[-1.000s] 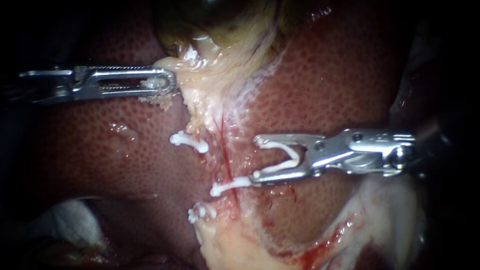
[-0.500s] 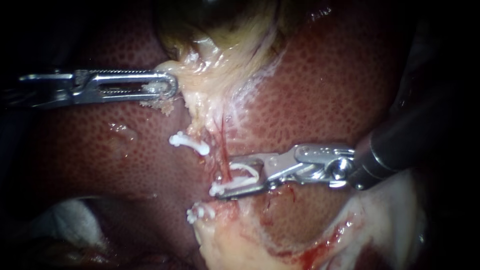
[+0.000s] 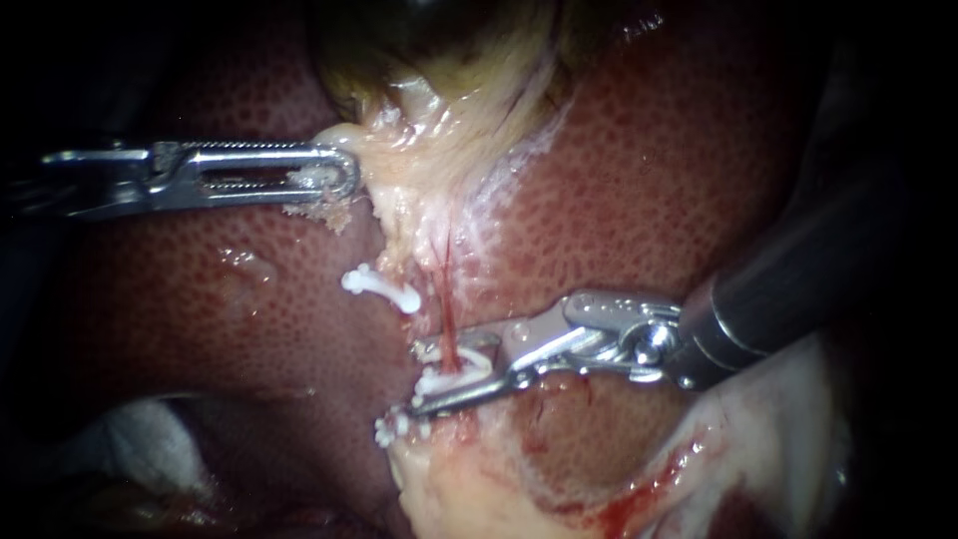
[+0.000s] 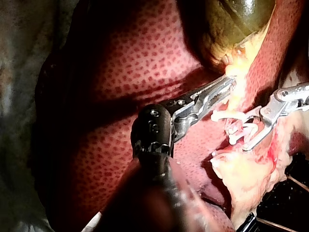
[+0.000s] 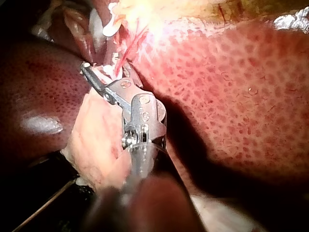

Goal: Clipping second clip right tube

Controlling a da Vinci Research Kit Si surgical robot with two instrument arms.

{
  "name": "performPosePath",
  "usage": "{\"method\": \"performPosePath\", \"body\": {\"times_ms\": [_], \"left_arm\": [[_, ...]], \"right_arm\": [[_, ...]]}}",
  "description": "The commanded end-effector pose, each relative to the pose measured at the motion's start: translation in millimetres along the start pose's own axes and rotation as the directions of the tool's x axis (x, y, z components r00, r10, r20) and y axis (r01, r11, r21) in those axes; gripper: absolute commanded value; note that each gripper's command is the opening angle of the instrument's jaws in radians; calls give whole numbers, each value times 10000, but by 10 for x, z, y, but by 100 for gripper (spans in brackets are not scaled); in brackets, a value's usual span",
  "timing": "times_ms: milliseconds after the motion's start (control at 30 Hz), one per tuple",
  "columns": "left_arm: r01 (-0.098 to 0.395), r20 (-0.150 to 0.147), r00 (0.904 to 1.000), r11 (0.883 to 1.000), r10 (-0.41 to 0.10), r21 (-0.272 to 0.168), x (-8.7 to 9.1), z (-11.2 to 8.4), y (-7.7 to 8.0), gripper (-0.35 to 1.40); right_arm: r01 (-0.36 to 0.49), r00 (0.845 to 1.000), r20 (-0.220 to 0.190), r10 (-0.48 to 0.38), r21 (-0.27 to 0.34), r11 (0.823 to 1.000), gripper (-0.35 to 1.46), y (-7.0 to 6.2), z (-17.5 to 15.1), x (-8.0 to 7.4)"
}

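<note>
- The right instrument (image 3: 421, 377)'s end effector is narrowed on the second clip (image 3: 436, 383), astride the right tube (image 3: 446, 289) at centre; a skewed squeeze could catch only part of the tube.
- Its lower tip sits near a placed clip (image 3: 397, 427) at 7 o'clock and could snag it.
- The left instrument (image 3: 339, 178)'s end effector grips pale tissue (image 3: 399, 185) at 11 o'clock; a slip would slacken the tube.

Left instrument (image 3: 342, 178) level, clamped on gallbladder (image 3: 424, 115); right instrument (image 3: 419, 377) angled, holding clip (image 3: 467, 362)

A: Where's the endoscope?
B: Close above the liver (image 3: 649, 180), looking squarely down at it.
A: And the wrist cameras?
B: One behind the left instrument (image 4: 230, 81), one behind the right instrument (image 5: 99, 71), each looking forward along its shaft. All three share the white clips (image 3: 379, 287) and surrounding liver.
</note>
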Motion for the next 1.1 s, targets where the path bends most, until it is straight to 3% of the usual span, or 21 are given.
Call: {"method": "performPosePath", "body": {"times_ms": [33,167,300,1100], "left_arm": [[0,0,10000,10000,0,1,0,0,0,-35],[0,-1,10000,10000,0,2,0,0,0,-35],[-1,-2,10000,10000,1,4,0,1,0,-35],[-2,-2,10000,10000,2,4,0,1,0,-35]], "right_arm": [[-149,9999,-15,149,-75,9999,38,1,-1,0],[-799,9968,-57,798,-117,9967,14,2,-4,-1],[-1670,9859,-73,1669,-80,9859,-34,3,-8,-4],[-2004,9797,-50,2003,-81,9797,-35,1,-14,-7]]}}
